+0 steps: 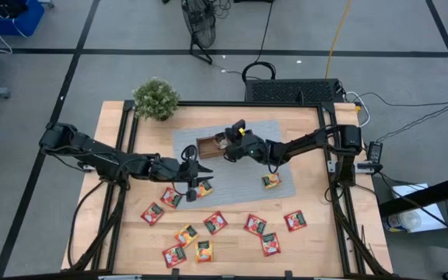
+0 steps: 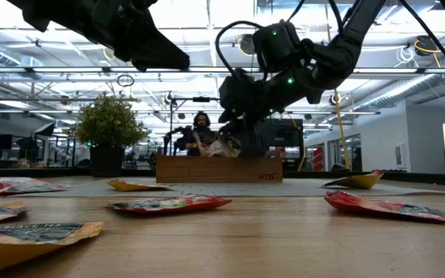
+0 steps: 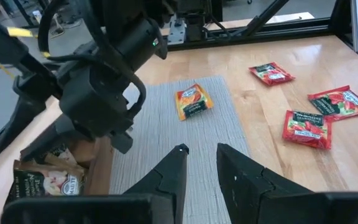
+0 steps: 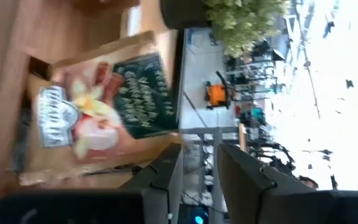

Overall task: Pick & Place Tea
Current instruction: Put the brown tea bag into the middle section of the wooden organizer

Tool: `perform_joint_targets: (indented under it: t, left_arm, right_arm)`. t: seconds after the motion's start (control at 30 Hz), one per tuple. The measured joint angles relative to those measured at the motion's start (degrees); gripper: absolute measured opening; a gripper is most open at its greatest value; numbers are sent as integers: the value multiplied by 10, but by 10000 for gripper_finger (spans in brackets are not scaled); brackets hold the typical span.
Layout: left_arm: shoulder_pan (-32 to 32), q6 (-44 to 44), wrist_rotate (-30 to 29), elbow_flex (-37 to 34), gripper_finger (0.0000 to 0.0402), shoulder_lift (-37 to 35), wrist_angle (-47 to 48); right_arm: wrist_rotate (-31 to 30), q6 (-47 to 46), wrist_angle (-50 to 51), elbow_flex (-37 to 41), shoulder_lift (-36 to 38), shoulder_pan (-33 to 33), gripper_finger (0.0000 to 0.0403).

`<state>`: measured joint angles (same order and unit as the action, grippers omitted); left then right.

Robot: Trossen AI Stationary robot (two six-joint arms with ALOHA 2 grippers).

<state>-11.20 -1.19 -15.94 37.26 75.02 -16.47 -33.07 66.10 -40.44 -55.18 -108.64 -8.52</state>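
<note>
You are working in what looks like a robotics lab set inside a large open office or industrial hall. Your wooden table [image 1: 309, 249] stands in a black metal frame [image 1: 341, 194] on grey carpet tiles, with cables [image 1: 411, 117] trailing across the floor. Across the table you see long ceiling lights [image 2: 45, 31], exposed beams, desks and probably a seated person [image 2: 201, 127], though that part is hard to make out.

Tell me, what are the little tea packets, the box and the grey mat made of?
The tea packets look like thin glossy foil or plastic: they shine and crinkle. The box looks like plain brown wood, matte. The grey mat seems woven fabric, since fine ribbed lines show, though it could be plastic weave.
</note>
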Motion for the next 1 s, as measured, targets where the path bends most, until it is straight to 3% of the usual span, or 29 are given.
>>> perform_joint_targets:
  t: [0.27, 0.47, 0.57, 0.7, 1.0]
  left_arm:
    - [0, 0, 0, 0, 93, 0, 0]
    - [0, 0, 0, 0, 93, 0, 5]
    - [0, 0, 0, 0, 93, 0, 9]
    - [0, 0, -1, 0, 93, 0, 10]
    - [0, -4, -6, 0, 93, 0, 9]
  right_arm:
    - [-58, -11, 5, 0, 4, 20, 82]
    - [-57, -40, 14, 0, 29, 53, 53]
    - [0, -98, 84, 0, 58, 60, 12]
    - [129, -232, 183, -8, 81, 40, 1]
    - [185, -284, 219, -21, 57, -12, 0]
